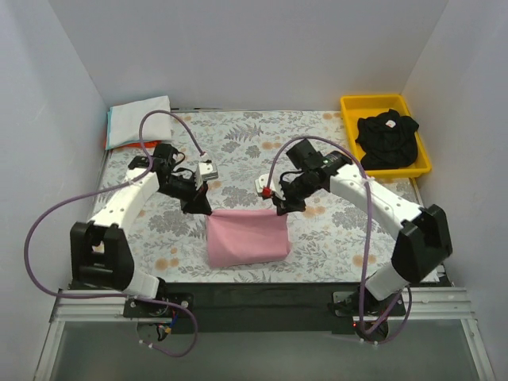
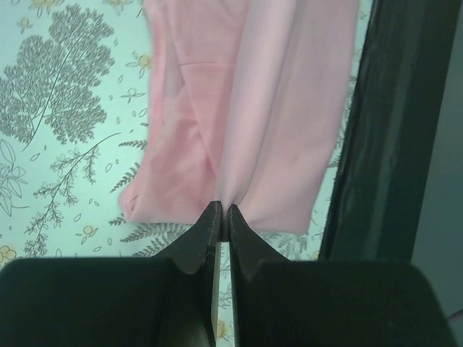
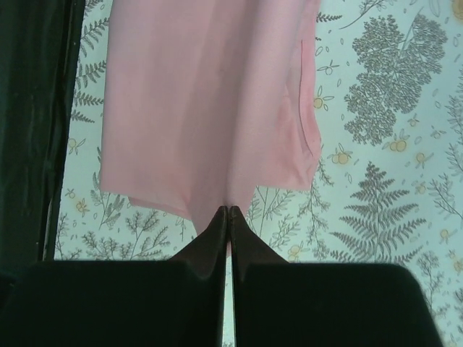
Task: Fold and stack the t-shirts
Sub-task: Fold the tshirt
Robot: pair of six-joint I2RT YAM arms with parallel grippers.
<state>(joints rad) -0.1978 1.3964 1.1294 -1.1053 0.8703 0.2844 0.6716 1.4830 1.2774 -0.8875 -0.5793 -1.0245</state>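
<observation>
- Left gripper (image 2: 223, 210): jaws pressed together on a thin pinch of the pink t-shirt (image 1: 246, 236), at the shirt's upper left corner in the top view.
- Right gripper (image 3: 228, 211): likewise closed, on the upper right corner. No gap shows between my fingers there.
- The pink t-shirt is at the centre-bottom of the top view, strung between my two grippers over the floral table cloth (image 1: 238, 135). Its top edge is straight. I cannot tell whether its lower edge rests on the cloth.
- Handling, my estimate: light and limp, with no stiffness of its own, so it keeps a flat shape only under tension between the two grips.
- The corners and hem are the right hold. A mid-panel grab would likely bunch it, and so small a pinch could slip if I pull apart hard.
- Top view only: a black t-shirt (image 1: 387, 141) heaped in the yellow tray (image 1: 349, 103) at upper right, and a folded white t-shirt (image 1: 139, 119) at upper left.
- Wrist views only: both confirm the jaw closure. The left wrist shows a long crease running up from my pinch, with overlapping layers at frame left.
- The right wrist shows a seam line near the shirt's right edge.
</observation>
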